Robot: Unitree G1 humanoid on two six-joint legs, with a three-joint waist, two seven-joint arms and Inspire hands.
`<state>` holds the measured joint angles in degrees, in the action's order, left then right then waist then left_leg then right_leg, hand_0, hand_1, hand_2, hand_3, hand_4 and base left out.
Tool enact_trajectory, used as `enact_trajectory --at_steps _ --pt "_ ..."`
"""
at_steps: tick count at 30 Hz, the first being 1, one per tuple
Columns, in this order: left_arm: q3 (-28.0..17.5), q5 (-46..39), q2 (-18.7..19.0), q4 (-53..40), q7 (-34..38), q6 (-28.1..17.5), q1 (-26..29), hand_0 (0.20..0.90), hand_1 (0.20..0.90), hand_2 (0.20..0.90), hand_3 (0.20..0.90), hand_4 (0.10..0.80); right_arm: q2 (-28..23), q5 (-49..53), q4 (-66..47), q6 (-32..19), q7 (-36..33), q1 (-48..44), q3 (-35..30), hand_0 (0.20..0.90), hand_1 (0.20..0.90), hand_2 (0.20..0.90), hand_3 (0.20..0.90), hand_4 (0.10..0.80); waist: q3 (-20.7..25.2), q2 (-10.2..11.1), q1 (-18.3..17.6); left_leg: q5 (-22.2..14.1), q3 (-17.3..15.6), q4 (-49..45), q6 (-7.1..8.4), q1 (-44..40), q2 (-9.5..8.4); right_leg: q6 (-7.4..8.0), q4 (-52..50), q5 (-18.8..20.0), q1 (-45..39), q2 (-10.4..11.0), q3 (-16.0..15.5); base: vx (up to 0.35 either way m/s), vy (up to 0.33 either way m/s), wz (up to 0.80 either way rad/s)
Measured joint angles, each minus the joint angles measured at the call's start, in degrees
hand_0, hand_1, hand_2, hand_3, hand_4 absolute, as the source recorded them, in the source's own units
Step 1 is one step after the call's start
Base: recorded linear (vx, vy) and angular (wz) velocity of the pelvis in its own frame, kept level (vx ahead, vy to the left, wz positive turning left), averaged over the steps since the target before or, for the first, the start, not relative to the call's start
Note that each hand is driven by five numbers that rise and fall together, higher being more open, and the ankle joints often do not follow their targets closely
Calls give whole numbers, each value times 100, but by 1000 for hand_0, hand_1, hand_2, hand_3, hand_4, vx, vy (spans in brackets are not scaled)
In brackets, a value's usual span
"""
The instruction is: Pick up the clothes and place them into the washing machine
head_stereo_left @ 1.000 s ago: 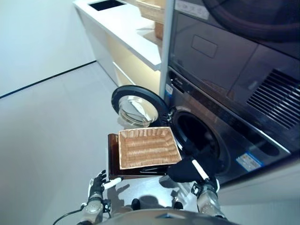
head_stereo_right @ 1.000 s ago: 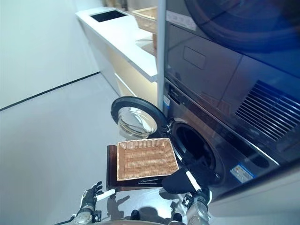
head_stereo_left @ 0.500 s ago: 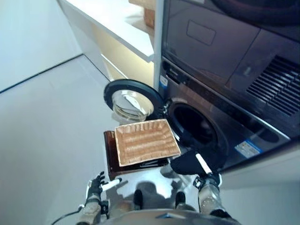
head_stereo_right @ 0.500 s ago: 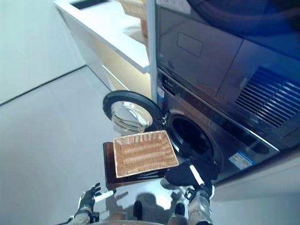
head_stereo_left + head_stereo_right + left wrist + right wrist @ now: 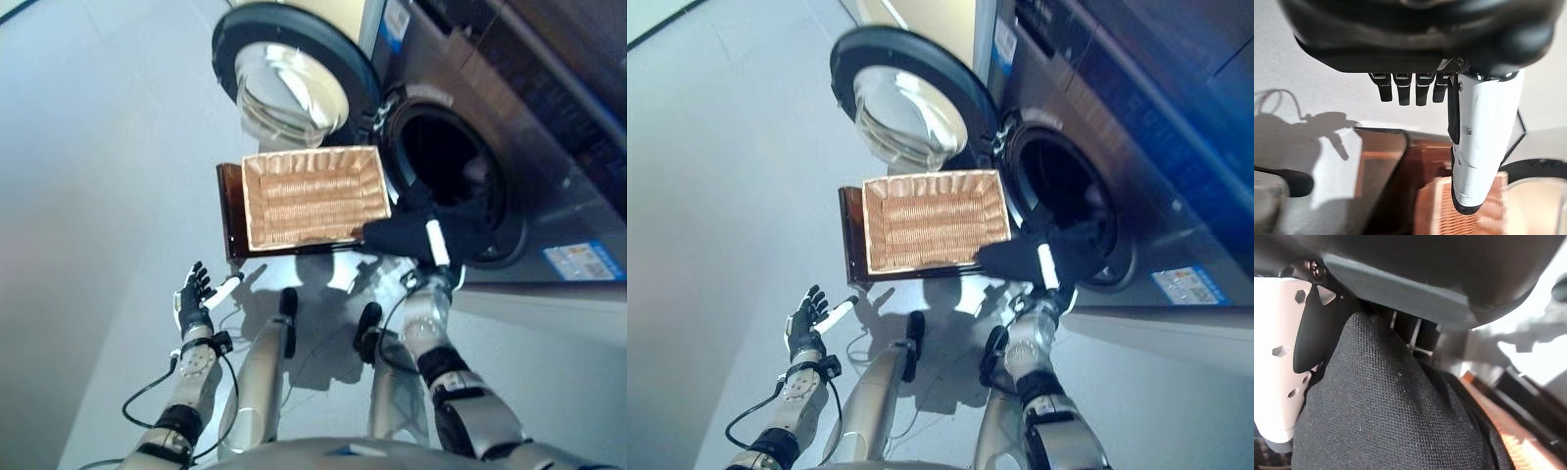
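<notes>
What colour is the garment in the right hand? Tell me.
Black garment; the right wrist view shows it best.

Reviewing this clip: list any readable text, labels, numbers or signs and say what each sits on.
Nothing can be read.
Blue-and-white sticker on the washing machine front, beside the drum opening: print too small.
Blue-and-white label on the machine's panel above the open door: too blurred.
Wicker basket, black garment in the right hand: no print visible.

Black garment [image 5: 1386, 416]: matt cloth, fine pebbled knit; basket [image 5: 313, 196]: woven tan wicker, ribbed and rough, on a glossy dark brown stand [image 5: 231, 211]; washing machine [image 5: 549, 166]: smooth dark grey satin panel, door [image 5: 289, 83] of clear glossy glass in a black plastic ring.
</notes>
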<state>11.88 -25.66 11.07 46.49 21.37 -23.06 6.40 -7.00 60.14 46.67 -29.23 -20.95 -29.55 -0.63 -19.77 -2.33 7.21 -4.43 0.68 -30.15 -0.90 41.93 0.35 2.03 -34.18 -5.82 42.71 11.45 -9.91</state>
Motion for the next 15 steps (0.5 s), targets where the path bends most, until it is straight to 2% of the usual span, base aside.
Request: enact_trajectory --at_steps 4,9,15 --pt "145 27 -7 30 -47 3 -139 900 900 900 900 800 -110 38 279 -123 -65 -296 -54 200 200 200 200 300 -23 -13 3 -55 46 -73 6 109 -27 19 -68 -61 108 13 55 36 54 1" --pt "366 -19 -5 36 -279 -2 -252 900 900 900 900 800 -332 636 751 -259 -186 -837 -703 200 200 200 200 300 47 -132 52 32 36 63 -13 375 -148 42 -88 -54 408 123 73 41 65 12" --pt "641 -86 -22 4 -410 -26 -265 900 900 900 900 800 -1273 938 1463 -390 -308 -1484 -1280 200 200 200 200 300 319 -590 372 220 67 411 -163 460 -416 207 -54 -42 585 385 35 53 78 22"
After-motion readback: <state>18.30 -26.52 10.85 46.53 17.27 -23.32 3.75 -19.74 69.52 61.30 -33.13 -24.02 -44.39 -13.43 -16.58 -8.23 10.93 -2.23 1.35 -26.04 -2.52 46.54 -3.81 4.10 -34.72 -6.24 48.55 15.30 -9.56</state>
